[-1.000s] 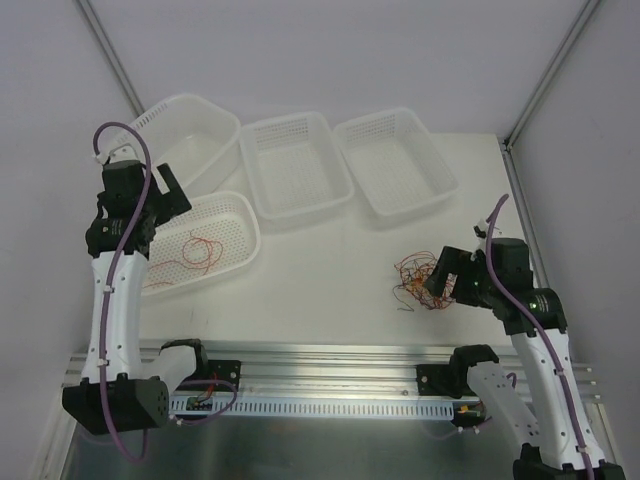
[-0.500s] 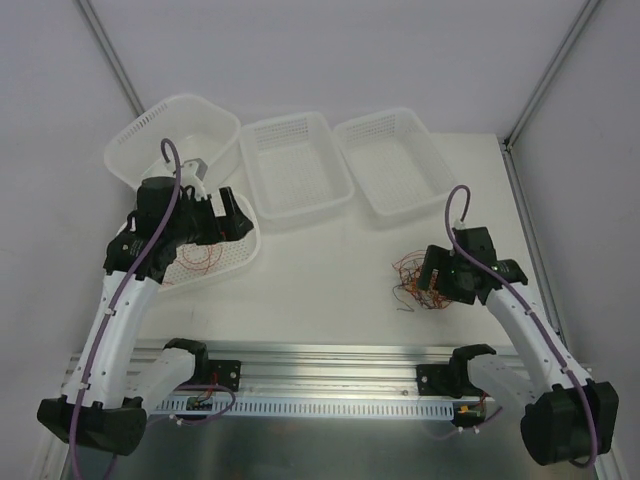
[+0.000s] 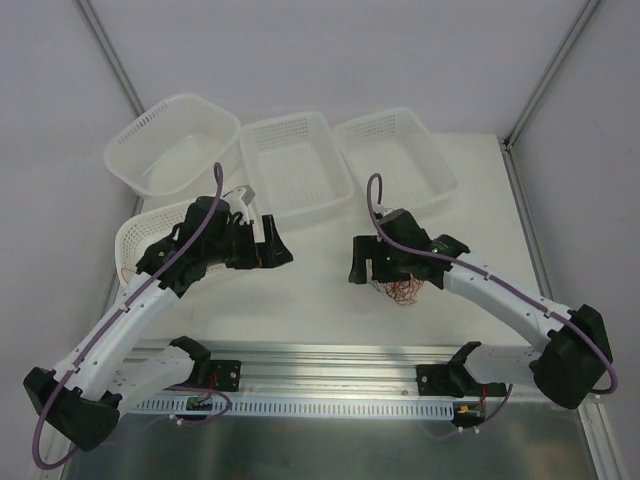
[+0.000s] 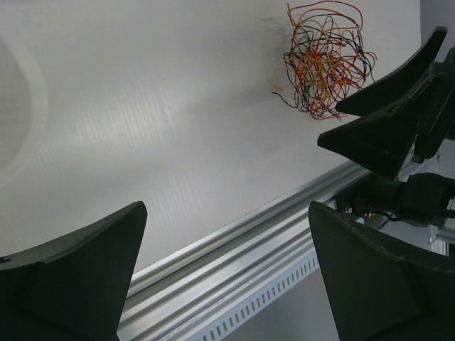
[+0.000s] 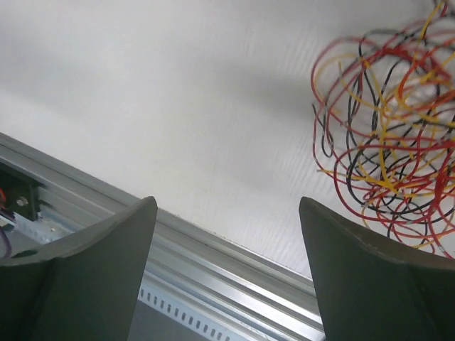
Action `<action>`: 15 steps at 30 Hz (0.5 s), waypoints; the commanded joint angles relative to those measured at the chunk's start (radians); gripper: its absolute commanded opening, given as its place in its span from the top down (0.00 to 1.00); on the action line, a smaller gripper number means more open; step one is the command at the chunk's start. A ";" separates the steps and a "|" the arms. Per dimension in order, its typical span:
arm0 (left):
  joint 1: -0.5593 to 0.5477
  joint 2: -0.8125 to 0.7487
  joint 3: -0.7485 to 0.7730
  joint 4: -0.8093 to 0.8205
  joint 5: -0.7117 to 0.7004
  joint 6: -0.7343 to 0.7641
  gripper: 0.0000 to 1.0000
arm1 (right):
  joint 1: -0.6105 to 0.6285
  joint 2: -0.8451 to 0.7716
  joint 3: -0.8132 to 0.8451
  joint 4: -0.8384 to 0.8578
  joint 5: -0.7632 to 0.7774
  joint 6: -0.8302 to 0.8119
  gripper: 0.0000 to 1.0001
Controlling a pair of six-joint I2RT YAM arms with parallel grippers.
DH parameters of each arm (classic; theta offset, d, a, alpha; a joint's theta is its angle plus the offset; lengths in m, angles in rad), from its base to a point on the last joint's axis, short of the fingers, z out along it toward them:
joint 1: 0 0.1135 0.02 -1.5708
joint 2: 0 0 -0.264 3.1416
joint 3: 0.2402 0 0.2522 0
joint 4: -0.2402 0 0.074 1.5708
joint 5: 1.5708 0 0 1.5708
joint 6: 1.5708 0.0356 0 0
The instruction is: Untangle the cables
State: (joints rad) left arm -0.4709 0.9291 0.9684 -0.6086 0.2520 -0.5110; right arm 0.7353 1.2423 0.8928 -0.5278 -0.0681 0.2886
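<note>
Both pairs of jaws spread wide and empty, left gripper (image 3: 278,252) over the table (image 3: 320,305), right gripper (image 3: 361,266) just beside tangled cables (image 3: 399,289), heap at its 4 o'clock

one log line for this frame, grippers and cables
cables: tangled clump on table, ungripped | left gripper: open, empty | right gripper: open, empty, beside clump

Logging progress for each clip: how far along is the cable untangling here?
Done: a few red strands lie apart in the near left basket; the rest lie as one knotted clump on the table. In hand: nothing; the left fingers and right fingers are open and empty, the right ones close beside the clump. Left: grasp strands, pull them apart; the three far baskets look empty.
</note>
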 commanded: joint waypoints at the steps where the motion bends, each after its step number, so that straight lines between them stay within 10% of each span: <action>1: -0.069 0.020 0.001 0.093 -0.055 -0.078 0.01 | 0.004 -0.052 0.104 -0.050 0.101 -0.011 0.14; 15: -0.371 0.539 0.279 0.325 -0.158 -0.119 0.01 | -0.442 -0.297 -0.005 -0.216 0.149 -0.097 0.20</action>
State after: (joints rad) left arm -0.8089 1.3785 1.1591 -0.3870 0.1318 -0.6136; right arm 0.3492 0.9665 0.9108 -0.7013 0.1120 0.2199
